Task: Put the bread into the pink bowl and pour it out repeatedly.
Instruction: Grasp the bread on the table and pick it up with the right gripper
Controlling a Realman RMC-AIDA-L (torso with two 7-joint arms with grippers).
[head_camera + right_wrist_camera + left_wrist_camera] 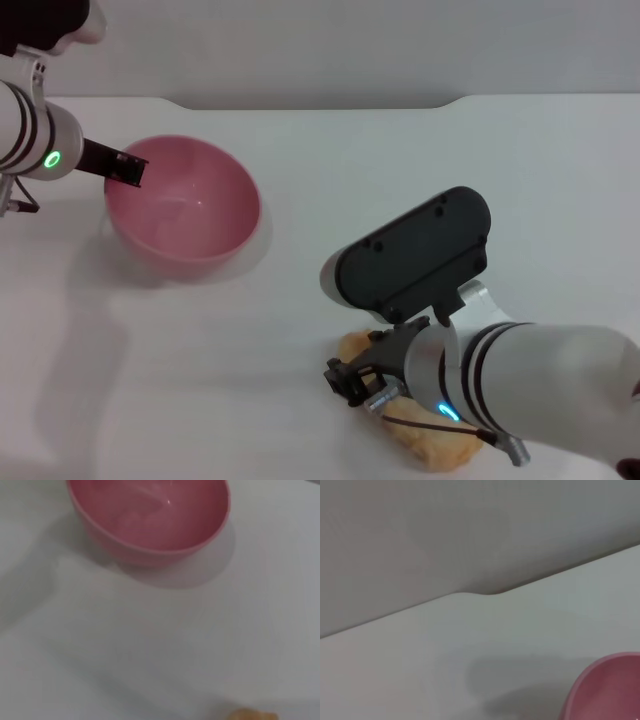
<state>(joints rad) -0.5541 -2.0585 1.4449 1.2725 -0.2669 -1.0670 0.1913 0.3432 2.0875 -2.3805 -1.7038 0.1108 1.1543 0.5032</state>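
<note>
The bread (440,448) lies on the white table (400,180) at the near right, an orange-golden loaf mostly covered by the right arm. We see one rounded end beside the wrist hardware and a longer stretch under the forearm. The right gripper (350,385) sits low over that end of the loaf, a dark bracket right at the crust. Its fingers are partly spread, but we cannot tell whether they touch the bread. In the right wrist view only a sliver of the loaf (252,714) shows at the picture's edge, with bare table between it and the bowl.

Out from there, well apart across the table, the pink bowl (183,205) is tilted at the far left, its glossy inside holding nothing. The right wrist view shows the same bowl (150,517), open side up, casting a soft shadow on the table.

The left gripper (127,168) reaches in from the left edge, its dark tip at the bowl's left rim. We cannot tell whether its fingers pinch the rim or merely rest against it. A green light glows on the left arm's white wrist (40,145). The left wrist view catches only a curve of the bowl's rim (607,687) and the table's far edge.
</note>
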